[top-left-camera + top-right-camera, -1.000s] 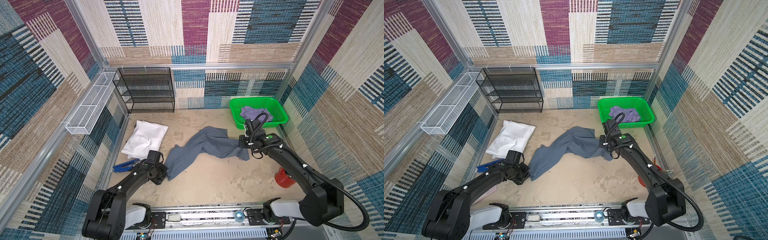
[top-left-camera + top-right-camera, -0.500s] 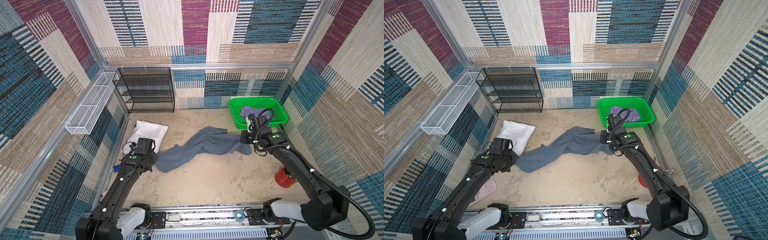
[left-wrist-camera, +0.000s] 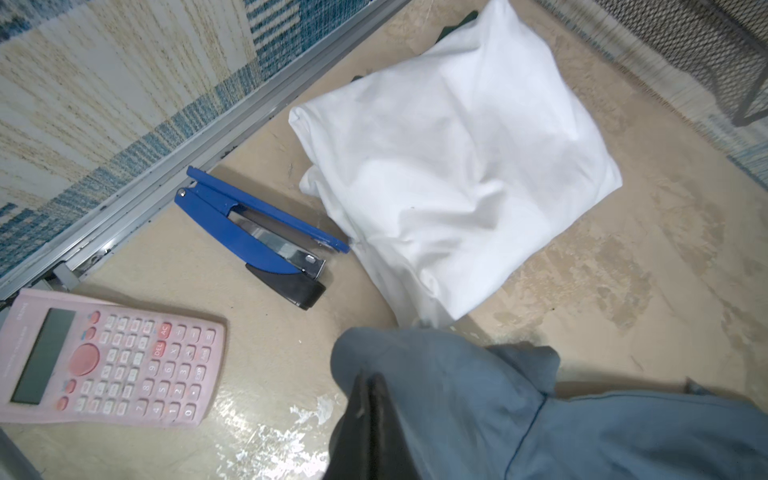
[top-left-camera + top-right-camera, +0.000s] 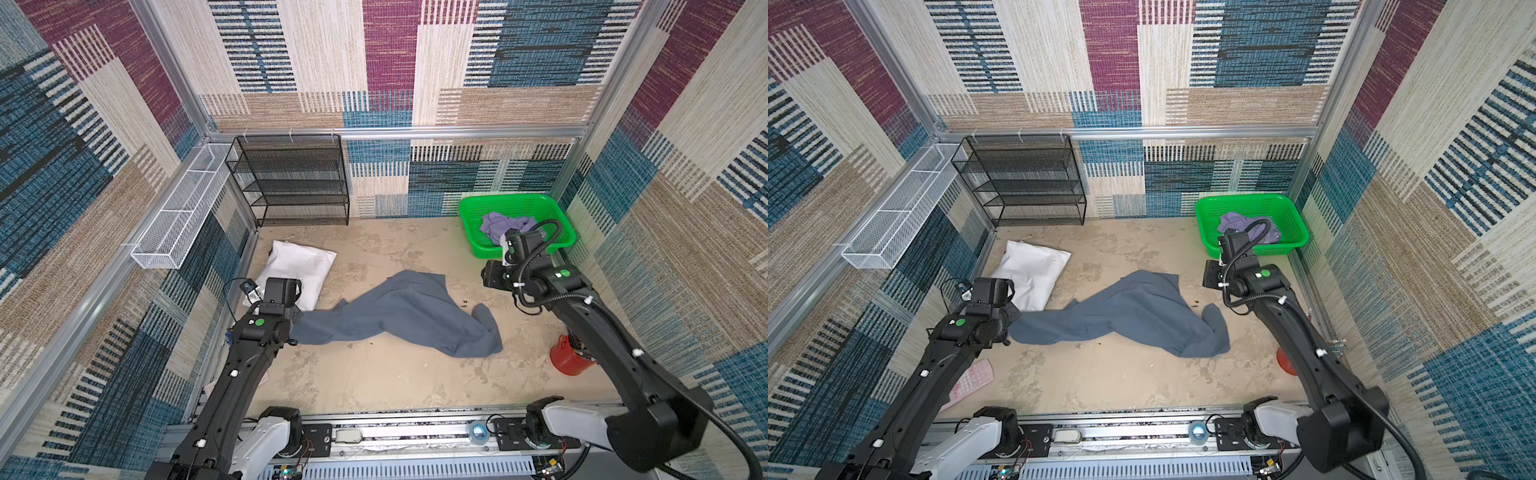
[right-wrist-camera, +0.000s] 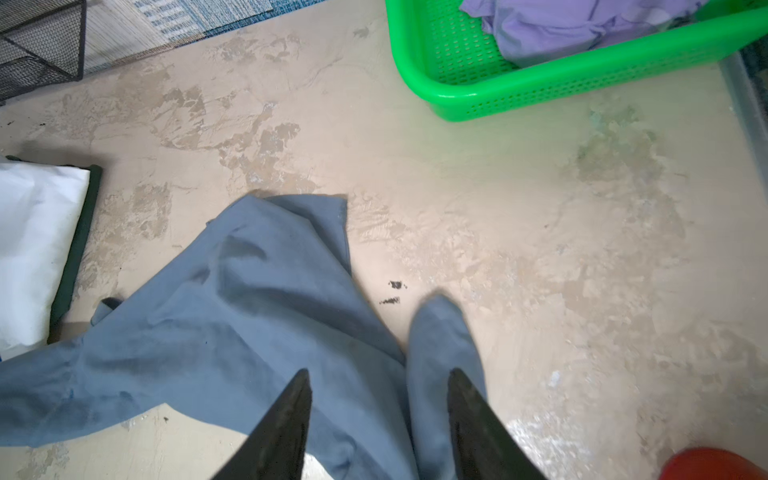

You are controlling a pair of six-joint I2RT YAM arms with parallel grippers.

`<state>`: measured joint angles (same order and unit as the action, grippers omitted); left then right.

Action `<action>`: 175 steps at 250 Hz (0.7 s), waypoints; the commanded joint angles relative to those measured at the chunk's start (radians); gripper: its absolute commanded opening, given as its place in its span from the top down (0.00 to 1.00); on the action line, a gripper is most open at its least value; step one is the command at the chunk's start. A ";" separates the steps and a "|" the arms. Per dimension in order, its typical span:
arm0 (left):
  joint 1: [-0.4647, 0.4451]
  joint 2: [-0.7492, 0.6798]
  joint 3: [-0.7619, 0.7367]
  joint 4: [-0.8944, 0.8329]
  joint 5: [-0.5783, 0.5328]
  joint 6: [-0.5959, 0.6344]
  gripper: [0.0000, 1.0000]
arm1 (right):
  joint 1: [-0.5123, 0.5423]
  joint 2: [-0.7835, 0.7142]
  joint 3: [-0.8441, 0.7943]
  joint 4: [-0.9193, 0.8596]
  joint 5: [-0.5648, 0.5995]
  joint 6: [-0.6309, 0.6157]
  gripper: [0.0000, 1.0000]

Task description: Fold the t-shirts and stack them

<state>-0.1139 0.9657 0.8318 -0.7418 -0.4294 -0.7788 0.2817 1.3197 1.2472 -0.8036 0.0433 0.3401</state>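
The slate blue-grey t-shirt [image 4: 399, 316] [image 4: 1121, 311] lies stretched and rumpled across the middle of the table. My left gripper [image 3: 371, 378] [image 4: 291, 323] is shut on its left end, just in front of a white folded cloth [image 4: 299, 270]. My right gripper [image 5: 379, 372] [image 4: 491, 279] stands open above the shirt's right end [image 5: 440, 345], holding nothing. The lavender t-shirt [image 4: 498, 226] [image 5: 582, 25] sits crumpled in the green basket [image 4: 473, 220] at the back right.
A blue stapler [image 3: 257, 232] and a pink calculator [image 3: 104, 361] lie by the left wall. A black mesh shelf [image 4: 291, 183] stands at the back, a white wire basket [image 4: 178, 212] hangs on the left wall, and a red object [image 4: 569, 357] sits at the right edge.
My left gripper dragged the shirt's left end to the left and back. My right gripper opened and let go of the right end, which dropped onto the table.
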 commanded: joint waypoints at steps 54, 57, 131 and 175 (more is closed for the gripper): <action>0.000 -0.058 -0.031 0.000 0.027 0.004 1.00 | 0.003 0.386 0.096 0.280 -0.182 -0.090 0.58; 0.000 -0.058 -0.030 0.000 0.029 0.004 1.00 | 0.004 0.402 0.101 0.284 -0.192 -0.090 0.58; 0.000 -0.051 -0.055 0.014 0.082 -0.021 1.00 | 0.016 0.615 0.083 0.428 -0.239 -0.060 0.56; 0.000 -0.047 -0.076 0.025 0.106 -0.034 1.00 | 0.025 0.701 0.107 0.450 -0.214 -0.053 0.57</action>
<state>-0.1139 0.9173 0.7666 -0.7380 -0.3500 -0.7906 0.3012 1.9789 1.3315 -0.4129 -0.1802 0.2722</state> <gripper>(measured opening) 0.054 0.438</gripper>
